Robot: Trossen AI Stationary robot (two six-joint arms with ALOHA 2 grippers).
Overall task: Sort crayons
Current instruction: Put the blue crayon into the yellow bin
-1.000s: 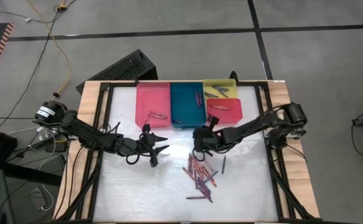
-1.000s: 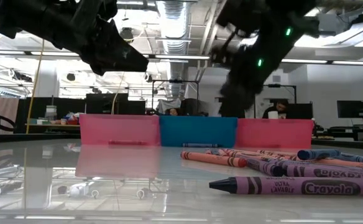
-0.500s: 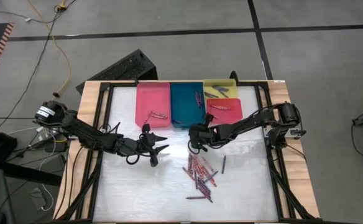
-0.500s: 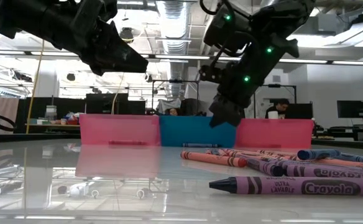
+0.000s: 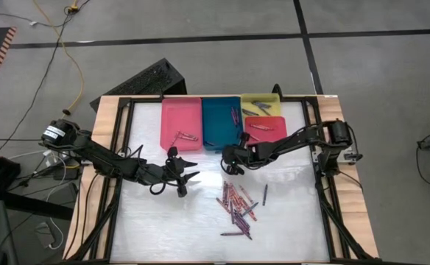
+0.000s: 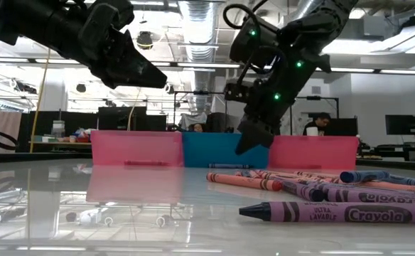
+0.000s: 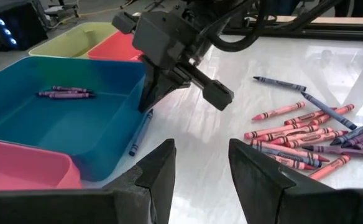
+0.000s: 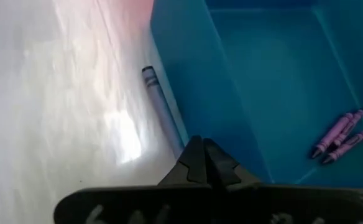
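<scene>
**Right fingers hovering, pinched together, over a stray blue crayon by the teal tray**

The right gripper [image 5: 227, 153] is hanging with fingers together and holding nothing above a blue crayon [image 8: 160, 106] that is lying on the counter [image 5: 163, 221] tight against the teal tray [image 8: 256, 74]; the main pile of crayons [image 5: 238, 206] is lying loose nearby. The left gripper [image 5: 188, 178] is waiting well apart, fingers apart and empty. Crayons look light, stiff, waxy and likely brittle, rolling easily; a gentle pinch across the paper-wrapped middle seems best, though the tray wall is crowding one side of this one.
</scene>
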